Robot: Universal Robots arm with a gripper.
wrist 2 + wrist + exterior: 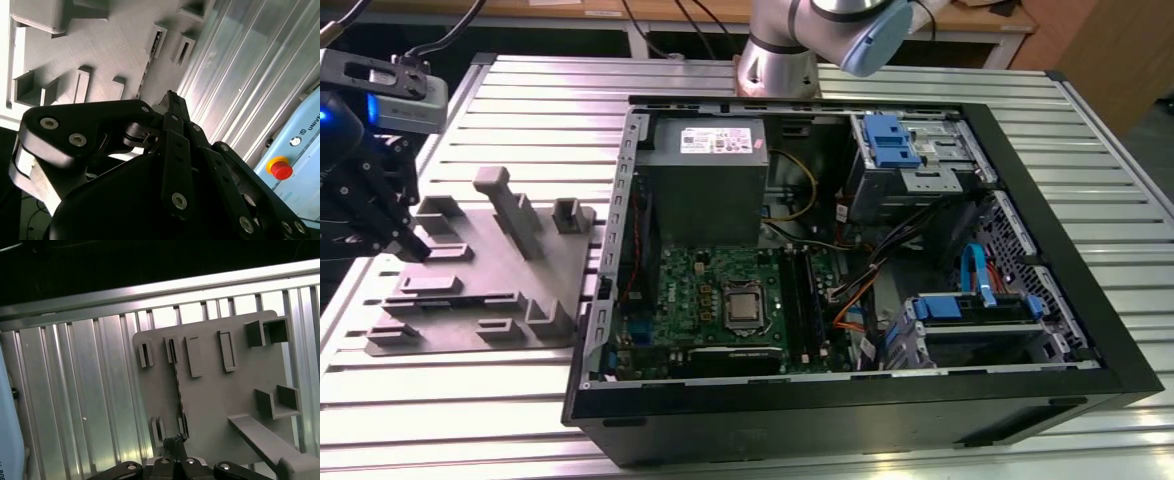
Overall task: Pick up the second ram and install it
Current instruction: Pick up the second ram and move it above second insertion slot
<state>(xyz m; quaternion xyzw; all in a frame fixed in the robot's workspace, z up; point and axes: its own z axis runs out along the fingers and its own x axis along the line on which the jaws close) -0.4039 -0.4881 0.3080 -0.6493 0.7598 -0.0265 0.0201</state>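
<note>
The second ram (176,385) is a thin dark stick standing on edge between small blocks of the grey tray (215,400). In the second wrist view the ram (146,70) shows as a narrow line on the tray (115,45). My gripper (175,442) hangs just above the ram's near end, fingers together. In the exterior view the gripper (416,250) is at the far left, over the tray's (467,320) left side. The black linkages of the gripper (170,97) converge to one tip.
An open black PC case (1067,300) lies to the exterior view's right of the tray, holding a green motherboard (707,290) and a grey power supply (707,165). The arm's base (781,60) stands behind it. A pendant with a red button (281,168) lies on the ribbed metal table (454,410).
</note>
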